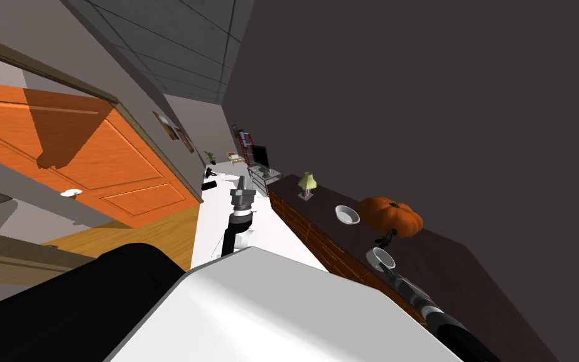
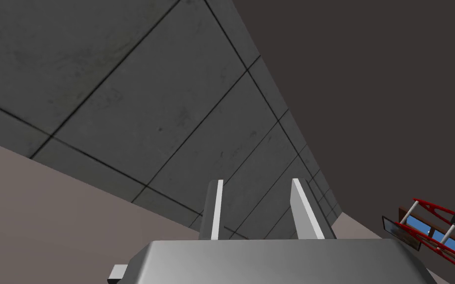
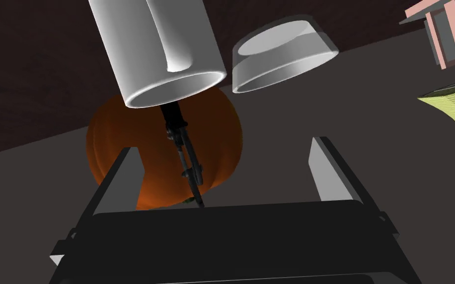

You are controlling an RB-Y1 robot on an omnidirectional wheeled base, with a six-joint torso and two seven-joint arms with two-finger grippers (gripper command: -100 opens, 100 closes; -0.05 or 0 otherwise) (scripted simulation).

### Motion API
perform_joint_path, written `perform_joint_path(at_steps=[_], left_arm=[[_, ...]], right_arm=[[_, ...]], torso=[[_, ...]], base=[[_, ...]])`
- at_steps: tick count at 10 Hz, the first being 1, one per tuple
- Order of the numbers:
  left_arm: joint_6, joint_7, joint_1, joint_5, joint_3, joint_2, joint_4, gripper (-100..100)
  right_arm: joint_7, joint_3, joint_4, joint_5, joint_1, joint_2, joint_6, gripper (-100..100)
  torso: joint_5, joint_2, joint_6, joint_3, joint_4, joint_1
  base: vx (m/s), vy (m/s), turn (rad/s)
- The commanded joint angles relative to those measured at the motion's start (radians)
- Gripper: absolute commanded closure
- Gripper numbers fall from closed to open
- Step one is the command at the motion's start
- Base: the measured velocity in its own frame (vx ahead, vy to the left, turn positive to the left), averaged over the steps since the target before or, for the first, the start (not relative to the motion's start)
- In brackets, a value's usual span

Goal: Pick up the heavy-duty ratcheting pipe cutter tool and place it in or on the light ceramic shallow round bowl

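The pipe cutter (image 3: 184, 146) is a slim dark tool lying on a dark counter (image 1: 445, 264), in front of an orange pumpkin (image 3: 123, 138). My right gripper (image 3: 226, 172) is open just short of it, and the tool lies between the fingers, nearer one of them. The light shallow bowl (image 3: 283, 52) stands beyond, beside a white mug (image 3: 165, 54). In the head view the cutter (image 1: 385, 239) lies between the mug (image 1: 382, 257) and the pumpkin (image 1: 390, 215), with the bowl (image 1: 346, 215) further along. My right gripper (image 1: 394, 274) reaches in by the mug. My left gripper (image 2: 260, 209) is raised, fingers apart and holding nothing.
A small lamp with a green shade (image 1: 307, 183) stands on the counter past the bowl. The counter's brick-patterned front (image 1: 307, 232) runs along my right. An orange door (image 1: 93, 163) is on the left. A TV stand (image 1: 260, 166) sits further down the room.
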Motion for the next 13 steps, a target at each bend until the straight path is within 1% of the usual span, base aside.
perform_joint_path(at_steps=[1,2,3,4,6,7,8,9,10,11,12,13], left_arm=[[0.000,0.000,0.000,0.000,0.000,0.000,0.000,0],[0.000,0.000,0.000,0.000,0.000,0.000,0.000,0],[0.000,0.000,0.000,0.000,0.000,0.000,0.000,0],[0.000,0.000,0.000,0.000,0.000,0.000,0.000,0],[0.000,0.000,0.000,0.000,0.000,0.000,0.000,0],[0.000,0.000,0.000,0.000,0.000,0.000,0.000,0],[0.000,0.000,0.000,0.000,0.000,0.000,0.000,0],[0.000,0.000,0.000,0.000,0.000,0.000,0.000,0],[0.000,0.000,0.000,0.000,0.000,0.000,0.000,0],[0.000,0.000,0.000,0.000,0.000,0.000,0.000,0],[0.000,0.000,0.000,0.000,0.000,0.000,0.000,0],[0.000,0.000,0.000,0.000,0.000,0.000,0.000,0]], right_arm=[[-0.003,0.016,0.045,0.013,0.008,-0.050,0.043,-100],[-0.002,0.024,0.079,0.024,0.011,-0.072,0.060,-100],[-0.002,0.032,0.102,0.033,0.014,-0.094,0.076,-100],[-0.002,0.039,0.143,0.043,0.017,-0.114,0.091,-100],[-0.002,0.051,0.206,0.060,0.021,-0.151,0.120,-100],[-0.002,0.051,0.206,0.060,0.021,-0.151,0.120,-100],[-0.002,0.061,0.260,0.075,0.025,-0.183,0.144,-100],[-0.002,0.066,0.284,0.081,0.027,-0.197,0.155,-100],[-0.002,0.066,0.284,0.081,0.027,-0.197,0.155,-100],[-0.002,0.070,0.305,0.087,0.028,-0.209,0.164,-100],[-0.002,0.070,0.305,0.087,0.028,-0.209,0.164,-100],[-0.002,0.074,0.322,0.092,0.029,-0.219,0.172,-100]], torso=[[0.000,0.000,0.000,0.000,0.000,0.000],[0.000,-0.001,0.000,-0.001,0.000,-0.001],[0.000,-0.003,0.000,-0.002,0.000,-0.002],[0.000,-0.003,0.000,-0.002,-0.001,-0.001],[0.000,-0.001,0.000,-0.001,0.000,0.000],[0.000,-0.001,0.000,-0.001,0.000,-0.001],[0.000,0.001,0.001,0.001,0.000,-0.002],[0.000,0.001,0.000,0.000,0.000,-0.003],[0.000,-0.001,0.000,-0.001,0.000,-0.003],[-0.001,0.002,0.001,0.001,0.000,-0.004],[-0.001,0.004,0.001,0.002,0.001,-0.003],[-0.001,0.007,0.001,0.004,0.001,-0.003]], base=[[0.144,0.067,0.199],[0.171,0.051,0.268],[0.172,0.063,0.234],[0.149,0.078,0.231],[0.136,0.064,0.184],[0.109,0.020,0.078],[0.121,0.026,0.267],[0.161,0.009,0.228],[0.105,-0.008,0.008],[0.060,0.004,0.044],[0.030,0.005,0.039],[0.025,0.006,0.068]])
